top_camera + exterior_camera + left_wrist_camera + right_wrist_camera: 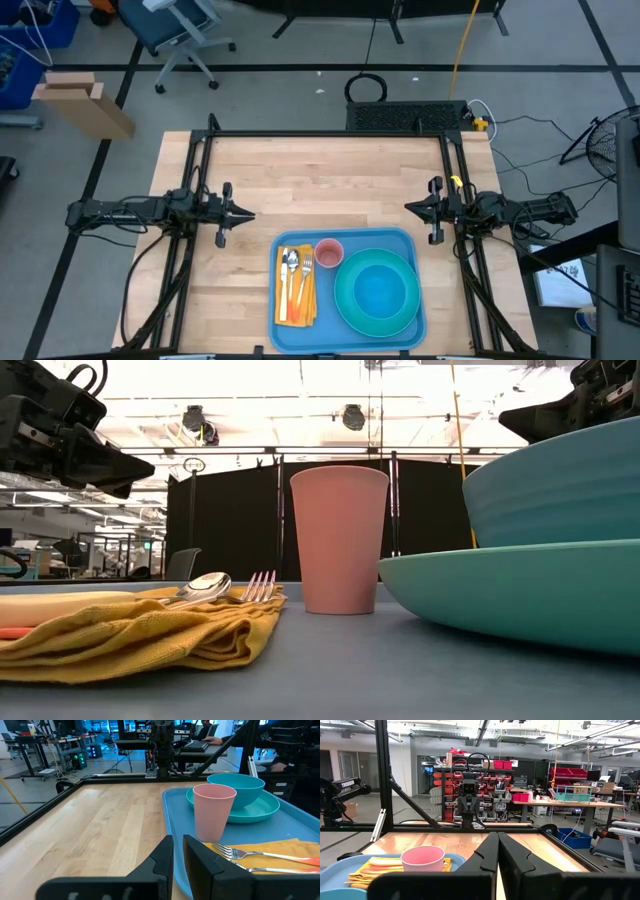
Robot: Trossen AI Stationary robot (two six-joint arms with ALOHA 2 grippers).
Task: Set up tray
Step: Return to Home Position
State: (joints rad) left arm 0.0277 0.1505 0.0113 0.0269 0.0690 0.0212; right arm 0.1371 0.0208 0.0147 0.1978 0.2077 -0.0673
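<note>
The sky-blue tray (300, 338) lies flat at the table's near edge. On it a yellow napkin (296, 288) carries a fork and spoon (260, 856). Beside the napkin stands a pink cup (329, 252), with a teal bowl on a teal plate (376, 292) to its right. My left gripper (248, 214) is slightly open and hovers above the table, left of the tray. My right gripper (410, 207) is shut and hovers at the table's right side, beyond the tray's far right corner. Neither touches anything.
Bare wooden tabletop (320, 180) stretches across the far half between the two arms. Black frame rails (200, 180) run along the table's left and right sides. Beyond the table, a person sits at a desk (210, 740) in the room.
</note>
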